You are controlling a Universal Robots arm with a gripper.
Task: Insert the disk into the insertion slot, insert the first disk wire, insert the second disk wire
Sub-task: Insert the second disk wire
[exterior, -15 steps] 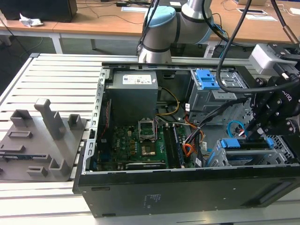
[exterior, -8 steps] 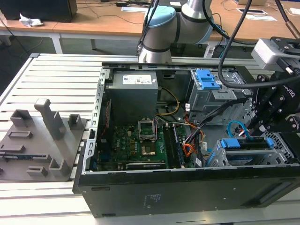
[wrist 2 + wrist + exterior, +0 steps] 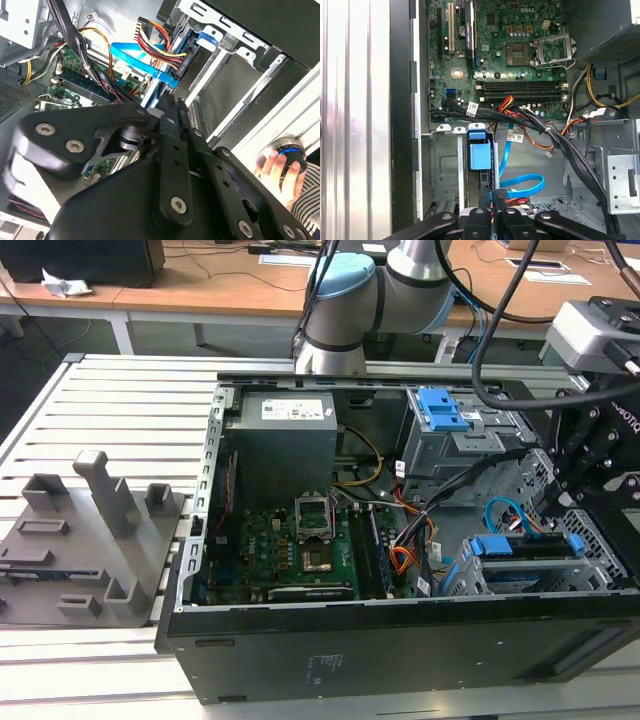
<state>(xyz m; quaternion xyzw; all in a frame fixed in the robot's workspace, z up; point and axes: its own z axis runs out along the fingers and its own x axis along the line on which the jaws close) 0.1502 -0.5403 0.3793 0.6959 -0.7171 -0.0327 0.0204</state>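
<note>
First wrist view: disk (image 3: pixel 480 156) blue-framed, seated in insertion slot (image 3: pixel 445 165); tool (image 3: pixel 493 216) part open by wire connector.

Print on show, none quoted:
- motherboard (image 3: pixel 495 75) – short white logo lettering near its edge past the CPU socket (image 3: pixel 551 50), plus tiny white silkscreen, unreadable.
- power supply (image 3: pixel 285 445), just beside the motherboard – white label (image 3: pixel 295 408) on its upper face, text too small.
- cable bundle (image 3: pixel 560 145) crossing the motherboard's edge – two white tags, one at (image 3: pixel 472 107), print illegible.
- case wall (image 3: pixel 400 650) along the motherboard's near side – small pale markings.
- gripper (image 3: pixel 547 504), well off the motherboard – white lettering up its housing.
</note>
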